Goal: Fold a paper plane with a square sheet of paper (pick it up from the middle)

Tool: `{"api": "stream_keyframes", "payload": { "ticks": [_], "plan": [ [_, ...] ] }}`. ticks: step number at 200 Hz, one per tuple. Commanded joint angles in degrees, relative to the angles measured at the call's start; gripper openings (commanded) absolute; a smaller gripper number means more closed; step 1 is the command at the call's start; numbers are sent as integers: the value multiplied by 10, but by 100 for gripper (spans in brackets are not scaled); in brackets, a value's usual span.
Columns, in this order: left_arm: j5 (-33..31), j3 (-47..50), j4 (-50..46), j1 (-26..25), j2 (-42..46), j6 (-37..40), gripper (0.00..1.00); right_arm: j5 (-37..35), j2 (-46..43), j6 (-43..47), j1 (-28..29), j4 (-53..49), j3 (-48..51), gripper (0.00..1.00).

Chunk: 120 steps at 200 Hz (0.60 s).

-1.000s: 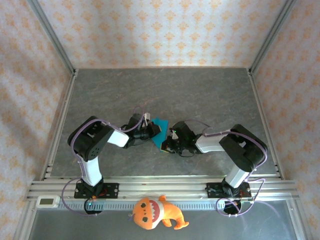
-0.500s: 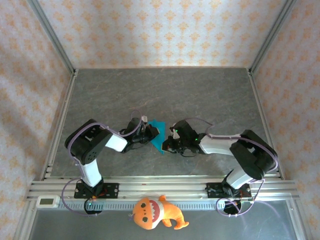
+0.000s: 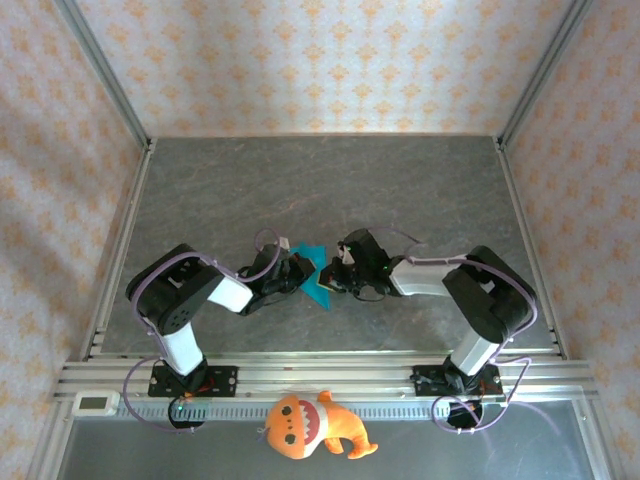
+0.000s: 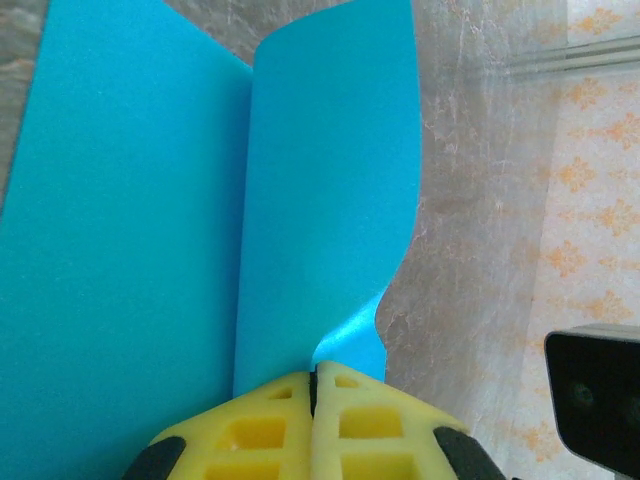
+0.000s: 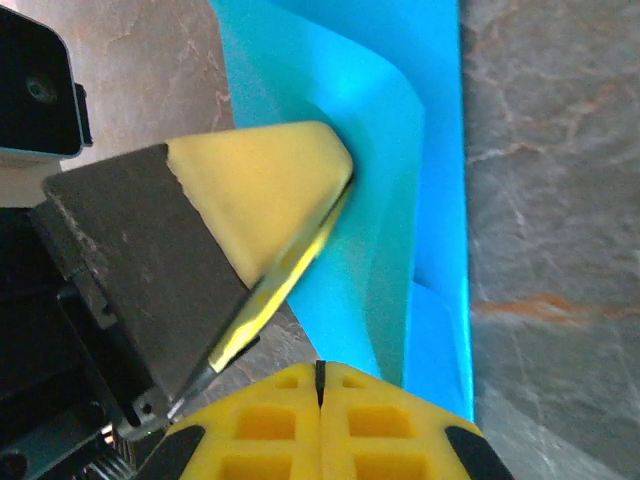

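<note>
- From above, the square sheet of paper (image 3: 318, 272) hangs partly folded between my two arms, low over the counter (image 3: 400, 190). My left fingers (image 3: 299, 268) are at its left edge and my right fingers (image 3: 336, 279) at its right edge. The orange plush toy (image 3: 310, 425) lies well to the near side of the sheet, off the working area.
- In the left wrist view, my left fingers (image 4: 316, 386) are pressed together with the near edge of the sheet (image 4: 140, 200) running into the seam, so I judge they are pinching it. One flap curls up along a lengthwise bend that is rounded rather than sharp.
- In the right wrist view, my right fingers (image 5: 320, 382) are closed pad to pad at the sheet's near edge (image 5: 425, 150). I cannot tell whether any paper sits in their seam. One left finger (image 5: 260, 190) presses against the sheet's folded layers from the left.
- To do this fold well, I think the edges should be matched before any pressing. One pinch should hold firm while the other side slides along the bend to sharpen it.
- The paper is thin, so a hard pull between the arms could tear or skew it. Small, slow moves suit it best.
</note>
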<state>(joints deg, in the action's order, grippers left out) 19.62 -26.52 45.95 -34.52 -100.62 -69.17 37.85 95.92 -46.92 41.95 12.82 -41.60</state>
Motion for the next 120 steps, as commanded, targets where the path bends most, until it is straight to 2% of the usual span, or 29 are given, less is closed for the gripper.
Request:
{"api": "stream_keyframes", "payload": {
  "ticks": [1,43,120],
  "plan": [
    [-21,20,-63,-3,-17,-4,5,-16,13,9,12,-18,-38,0],
    [-22,14,-66,-5,-17,-3,5,-61,48,20,20,-66,-52,0],
    [-30,-9,-115,-4,5,31,6,-61,52,20,22,-53,-4,0]
  ]
}}
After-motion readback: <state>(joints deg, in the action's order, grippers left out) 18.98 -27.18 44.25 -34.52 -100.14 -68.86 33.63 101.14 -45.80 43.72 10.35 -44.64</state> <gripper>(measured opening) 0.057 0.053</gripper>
